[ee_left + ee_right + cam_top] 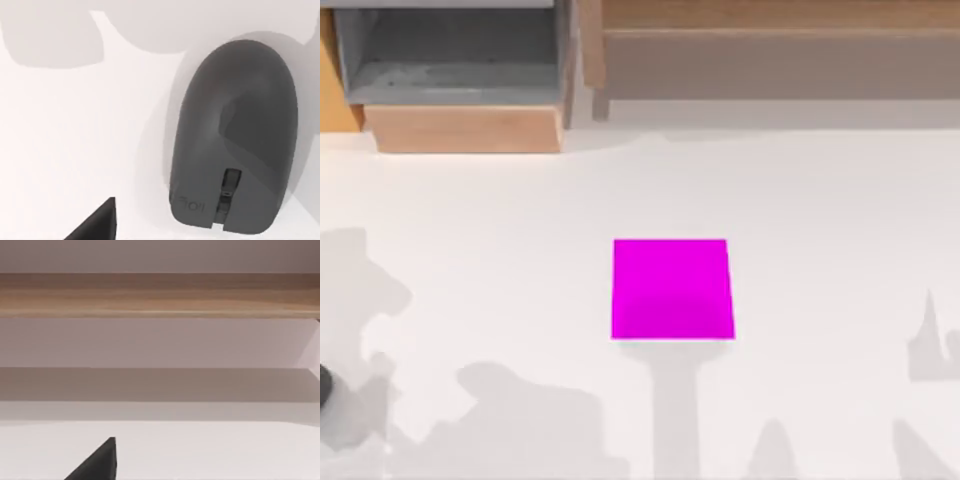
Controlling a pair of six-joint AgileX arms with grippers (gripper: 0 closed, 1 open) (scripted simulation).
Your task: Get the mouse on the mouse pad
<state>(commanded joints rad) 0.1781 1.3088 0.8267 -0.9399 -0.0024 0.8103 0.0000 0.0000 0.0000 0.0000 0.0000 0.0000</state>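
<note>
1. One dark finger tip of the left gripper shows at the edge of the left wrist view, beside the mouse but apart from it; whether the jaws are spread or pressed together I cannot tell. It grips nothing visible.
2. The right wrist view shows a like finger tip over bare white table, facing a wooden shelf; jaw state unreadable.
3. The mouse lies at the table's far left edge, well apart from the magenta mouse pad, which lies bare at mid-table.
4. Judged progress: nothing done; grasp, carry and placement remain.
5. In the left wrist view the mouse's long axis runs lengthwise toward the camera, scroll-wheel end nearest.
</note>
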